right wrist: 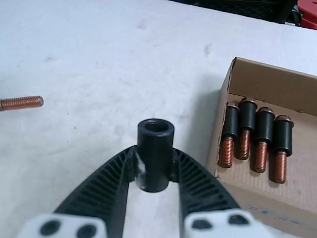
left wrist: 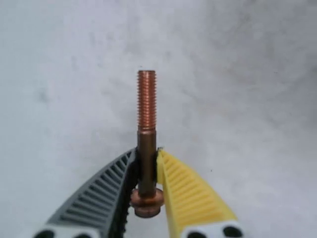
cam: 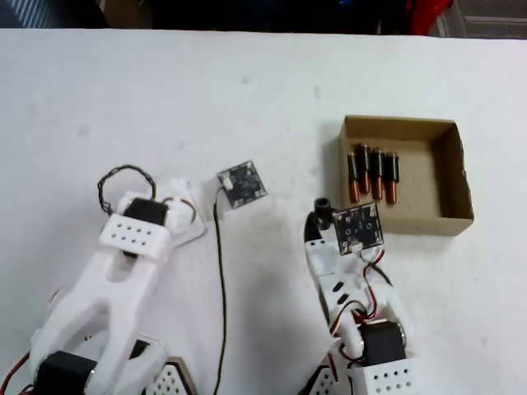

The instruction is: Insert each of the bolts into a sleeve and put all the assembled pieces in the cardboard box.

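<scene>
A white surface under a dark room edge: four assembled pieces already lie side by side in the box. By my reckoning, one pair is left to join. My right jaws are clenched on a sleeve, its open bore showing, just beside the box on the side nearer my other arm. My left jaws grip a bolt just above its head, threads pointing away from them. It is well apart from the box, beyond the sleeve. What remains, as I judge it, is to slide the bolt into the sleeve and then set the piece in the box. The left wrist view shows the grip on the shank. The right wrist view catches only the bolt's threaded tip, off to one side of the sleeve. The high view places the sleeve near the box's corner.
</scene>
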Tool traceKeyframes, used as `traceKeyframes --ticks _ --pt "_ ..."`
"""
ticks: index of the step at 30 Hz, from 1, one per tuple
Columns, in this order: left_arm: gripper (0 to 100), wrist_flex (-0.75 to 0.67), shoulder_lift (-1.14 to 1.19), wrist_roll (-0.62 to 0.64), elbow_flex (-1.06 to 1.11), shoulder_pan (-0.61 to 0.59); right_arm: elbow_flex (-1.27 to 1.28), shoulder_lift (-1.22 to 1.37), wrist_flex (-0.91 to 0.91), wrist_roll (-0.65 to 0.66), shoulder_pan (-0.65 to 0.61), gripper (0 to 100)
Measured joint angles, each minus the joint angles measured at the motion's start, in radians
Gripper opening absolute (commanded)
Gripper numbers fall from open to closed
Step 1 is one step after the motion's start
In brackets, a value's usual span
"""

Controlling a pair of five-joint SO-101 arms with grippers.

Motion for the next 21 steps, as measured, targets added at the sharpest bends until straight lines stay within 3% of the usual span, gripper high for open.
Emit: traceKeyframes --ticks 8,21 --pt "2 -0.087 0.0 0.0 0.071 0.0 0.006 0.0 0.0 0.0 0.0 1.6" --pt "2 -0.103 0.0 0.0 0.129 0.0 0.006 0.0 0.0 0.0 0.0 1.6"
